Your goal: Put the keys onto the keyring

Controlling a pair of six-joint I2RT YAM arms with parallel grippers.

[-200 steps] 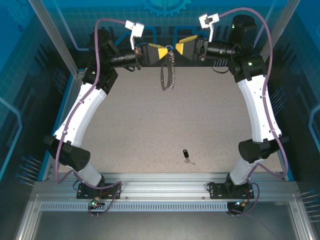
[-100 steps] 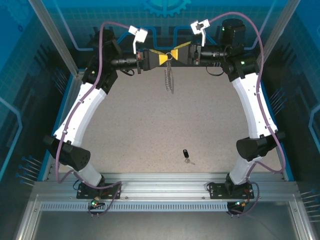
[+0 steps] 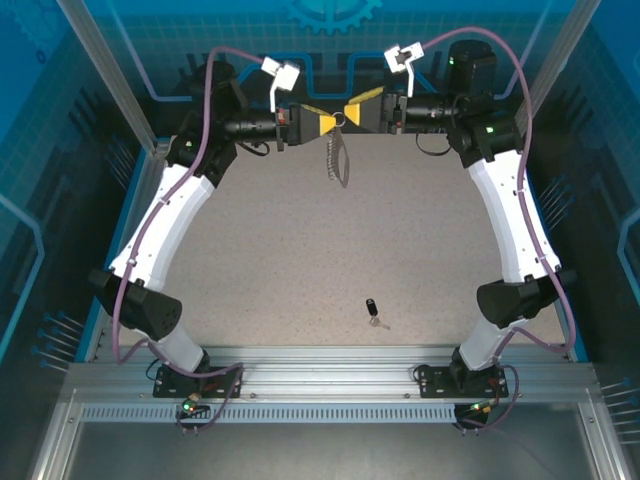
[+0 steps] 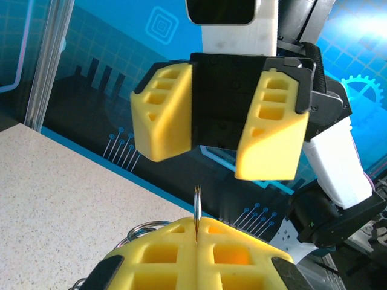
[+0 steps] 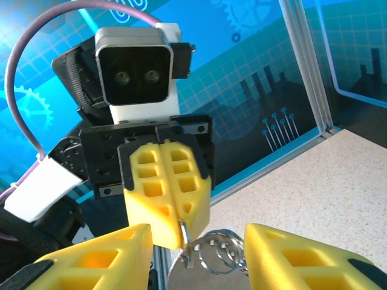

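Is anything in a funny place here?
Yes: the key lies alone near the front of the table, far from the keyring. The left gripper pinches the keyring up in the air at the back, its chain dangling.

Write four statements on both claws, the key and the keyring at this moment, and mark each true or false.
1. The left claw is shut on the keyring. True.
2. The right claw also grips the keyring. False: its fingers stand open, facing the left claw.
3. The key lies on the table, near the arm bases. True.
4. The key already hangs on the keyring. False: it lies apart from it, untouched by either claw.
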